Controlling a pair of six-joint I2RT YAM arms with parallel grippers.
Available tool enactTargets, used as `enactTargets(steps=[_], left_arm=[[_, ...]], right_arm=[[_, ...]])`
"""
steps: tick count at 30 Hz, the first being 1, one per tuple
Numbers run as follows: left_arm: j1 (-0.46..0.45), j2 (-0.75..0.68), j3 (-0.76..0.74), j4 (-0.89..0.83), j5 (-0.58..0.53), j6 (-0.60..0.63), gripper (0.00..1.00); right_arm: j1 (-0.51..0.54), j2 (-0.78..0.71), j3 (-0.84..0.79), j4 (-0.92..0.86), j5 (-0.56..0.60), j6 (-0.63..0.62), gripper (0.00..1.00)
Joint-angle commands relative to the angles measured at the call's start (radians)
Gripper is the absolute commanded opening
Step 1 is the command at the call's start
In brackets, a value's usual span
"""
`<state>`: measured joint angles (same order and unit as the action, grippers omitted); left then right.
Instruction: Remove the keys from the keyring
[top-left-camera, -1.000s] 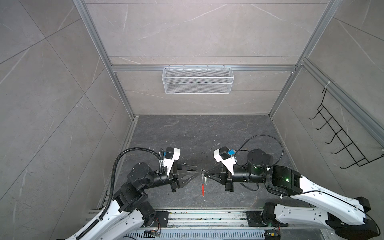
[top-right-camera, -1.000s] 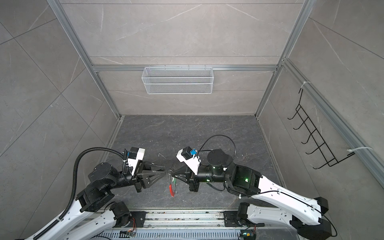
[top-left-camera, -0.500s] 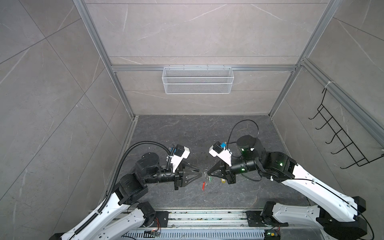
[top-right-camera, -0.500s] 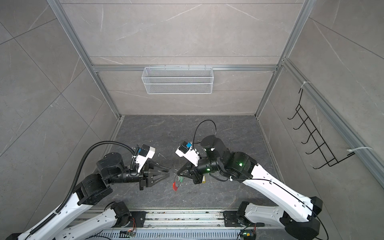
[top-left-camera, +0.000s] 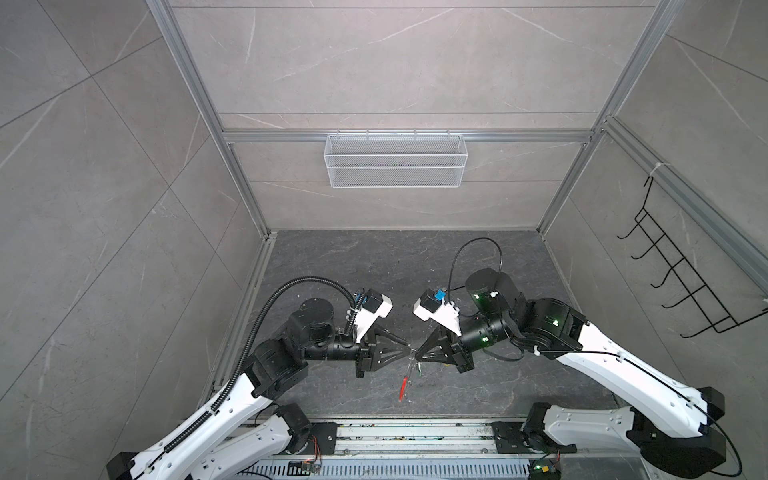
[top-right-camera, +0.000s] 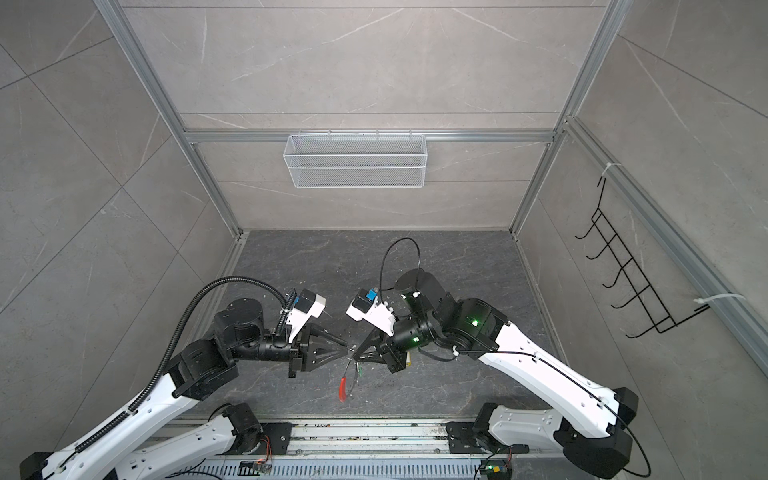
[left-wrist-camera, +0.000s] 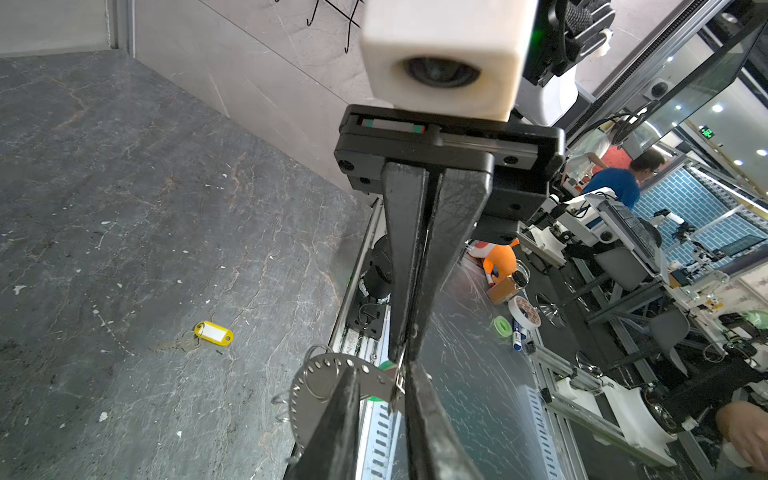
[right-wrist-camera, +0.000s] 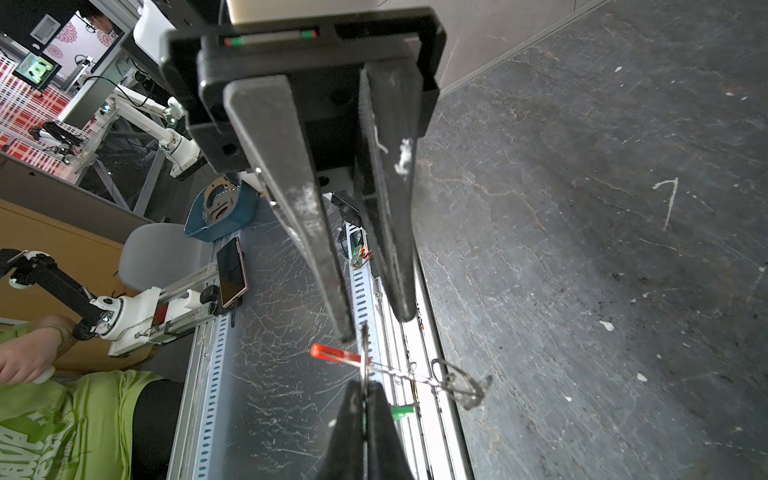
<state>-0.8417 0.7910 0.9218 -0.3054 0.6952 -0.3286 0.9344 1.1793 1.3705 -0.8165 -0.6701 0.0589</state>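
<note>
My left hand (top-left-camera: 408, 350) has slid in tip to tip with my right hand (top-left-camera: 417, 356) and narrowed, with a slim gap left around the keyring (top-left-camera: 403, 385) wire. Right stays clamped on the ring. The green-tagged key (top-right-camera: 358, 371) dangles from it; the yellow-tagged key (left-wrist-camera: 212, 333) lies on the floor.

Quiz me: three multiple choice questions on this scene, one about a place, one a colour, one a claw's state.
1. Where is the yellow-tagged key? A lying on the floor; B dangling in mid-air; C nowhere in view.
2. The keyring has a sleeve coloured: A blue; B red; C white.
3. The right claw is: A wide open; B shut on the keyring; C out of view.
Answers: A, it lies alone on the floor; B, the sleeve shows red; B, it pinches the keyring.
</note>
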Motion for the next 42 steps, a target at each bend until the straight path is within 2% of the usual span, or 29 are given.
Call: enactTargets(steps=[1, 8, 16, 20, 33, 42], left_arm=[[0.000, -0.003, 0.019, 0.065, 0.055, -0.005, 0.21], [0.001, -0.007, 0.002, 0.105, 0.076, -0.031, 0.12], [0.001, -0.008, -0.003, 0.094, 0.073, -0.034, 0.13], [0.001, -0.008, -0.003, 0.078, 0.059, -0.027, 0.17], [-0.002, 0.003, -0.003, 0.096, 0.066, -0.036, 0.17], [-0.004, -0.002, -0.005, 0.114, 0.052, -0.042, 0.00]], right_arm=[[-0.005, 0.007, 0.033, -0.005, -0.010, -0.011, 0.00], [-0.006, 0.020, 0.037, 0.009, 0.005, -0.002, 0.00], [-0.006, 0.022, 0.050, 0.008, 0.030, -0.002, 0.00], [-0.006, 0.019, 0.055, 0.010, 0.035, -0.002, 0.00], [-0.006, 0.017, 0.054, 0.050, 0.047, 0.014, 0.00], [-0.006, 0.008, 0.038, 0.085, 0.042, 0.031, 0.00]])
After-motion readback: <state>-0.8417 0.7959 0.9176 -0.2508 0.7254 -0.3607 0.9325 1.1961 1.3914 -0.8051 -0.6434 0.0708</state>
